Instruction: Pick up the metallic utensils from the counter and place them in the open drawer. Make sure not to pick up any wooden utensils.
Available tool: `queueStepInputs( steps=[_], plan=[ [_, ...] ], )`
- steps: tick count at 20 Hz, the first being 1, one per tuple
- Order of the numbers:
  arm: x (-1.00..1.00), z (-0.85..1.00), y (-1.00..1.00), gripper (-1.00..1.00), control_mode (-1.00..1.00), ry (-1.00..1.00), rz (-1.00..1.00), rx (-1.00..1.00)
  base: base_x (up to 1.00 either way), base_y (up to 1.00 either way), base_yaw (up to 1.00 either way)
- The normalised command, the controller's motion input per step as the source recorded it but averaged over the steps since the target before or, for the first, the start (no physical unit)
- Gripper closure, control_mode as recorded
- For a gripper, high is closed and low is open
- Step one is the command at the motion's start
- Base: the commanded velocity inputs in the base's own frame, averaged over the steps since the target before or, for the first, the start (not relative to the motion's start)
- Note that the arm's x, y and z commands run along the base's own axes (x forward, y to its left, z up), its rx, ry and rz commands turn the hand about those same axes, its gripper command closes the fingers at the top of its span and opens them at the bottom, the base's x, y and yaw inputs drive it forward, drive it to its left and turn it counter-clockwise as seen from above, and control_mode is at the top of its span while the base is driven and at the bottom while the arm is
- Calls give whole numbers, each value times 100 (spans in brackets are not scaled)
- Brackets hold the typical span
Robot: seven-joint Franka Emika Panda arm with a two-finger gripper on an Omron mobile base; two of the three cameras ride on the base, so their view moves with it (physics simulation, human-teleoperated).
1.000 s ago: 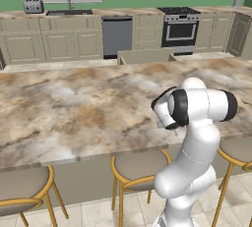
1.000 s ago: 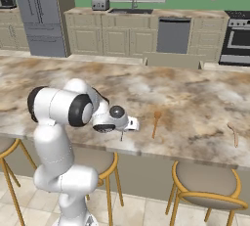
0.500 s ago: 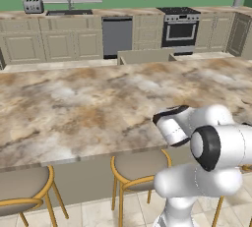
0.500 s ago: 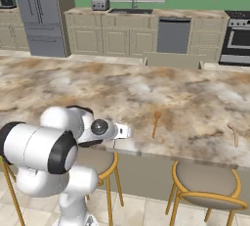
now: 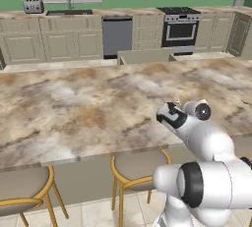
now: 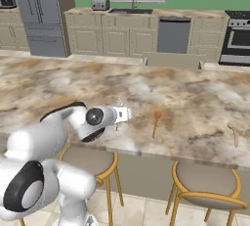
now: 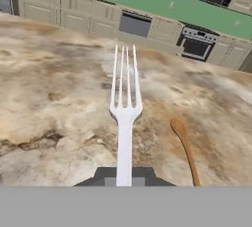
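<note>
where counter (image 5: 74, 108) spans, green-walled kitchen behind

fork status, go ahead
Gripper shut on the fork, held above the counter. Wooden spoon untouched on the counter, just beside it. Open drawer lies across the counter, nothing in the way.

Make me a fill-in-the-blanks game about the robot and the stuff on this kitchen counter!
1. The gripper is shut on a silvery ____, tines pointing away from the hand.
2. The spoon lying on the counter is made of ____.
3. In the right base view, the spoon lies to the ____ of the gripper.
4. Under the counter's near edge stand stools with ____-coloured frames.

Missing words: fork; wood; right; yellow
</note>
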Motion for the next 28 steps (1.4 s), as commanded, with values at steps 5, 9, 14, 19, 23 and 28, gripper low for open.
queueStepInputs(
  steps=[5, 9, 14, 19, 23, 28],
  plan=[
    [-28, 100, -12, 100, -100, 4, 9, 7, 0, 0, 0],
    [-22, 100, 1, 100, -100, 17, 8, 16, 0, 0, 0],
    [-32, 56, 37, 100, -100, 23, 7, 17, 0, 0, 0],
    [-25, 0, 53, 100, -100, 16, 7, 4, 0, 0, 0],
    [-26, -41, 12, 100, -100, 2, 0, -4, 0, 0, 0],
    [-54, -11, 0, 100, -100, -8, -4, -4, 0, 0, 0]
  ],
)
